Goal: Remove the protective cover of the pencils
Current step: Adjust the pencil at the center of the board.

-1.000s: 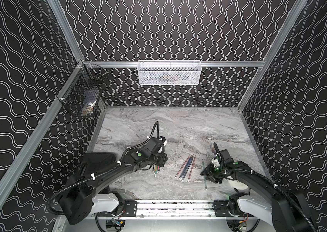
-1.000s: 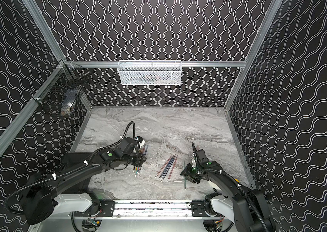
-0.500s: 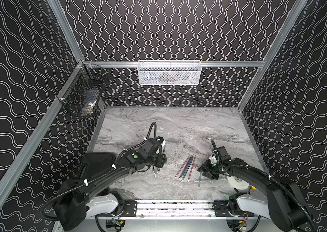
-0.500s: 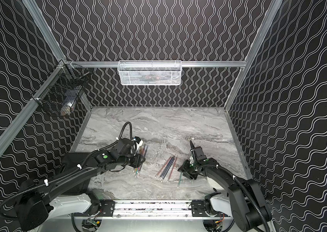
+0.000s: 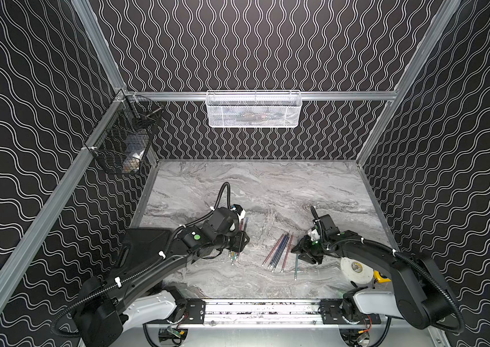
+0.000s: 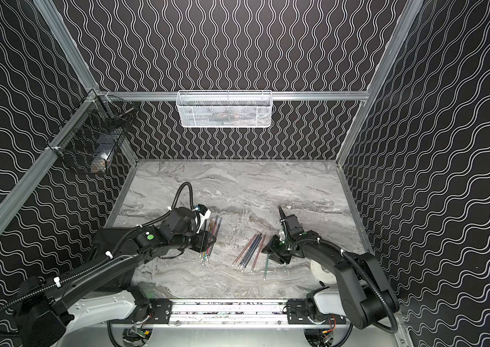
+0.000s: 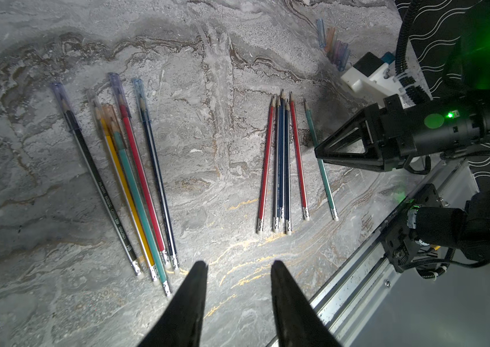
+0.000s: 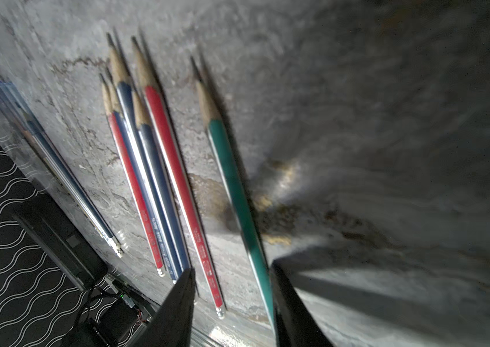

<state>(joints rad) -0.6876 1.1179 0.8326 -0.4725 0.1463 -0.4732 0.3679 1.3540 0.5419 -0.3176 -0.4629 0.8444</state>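
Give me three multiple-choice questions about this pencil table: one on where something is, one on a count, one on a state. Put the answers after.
1. Where on the table does the bare green pencil lie?
A) at its far edge
B) alone, between the bare bunch and the right gripper
C) in its left corner

2. How many capped pencils are there?
A) three
B) five
C) eight

3. The left gripper is:
A) shut on a cap
B) shut on a pencil
C) open and empty

1 B: the left wrist view shows it apart from the bunch, by the gripper.
2 B: five clear caps cover five tips.
3 C: its fingers stand apart over bare table.
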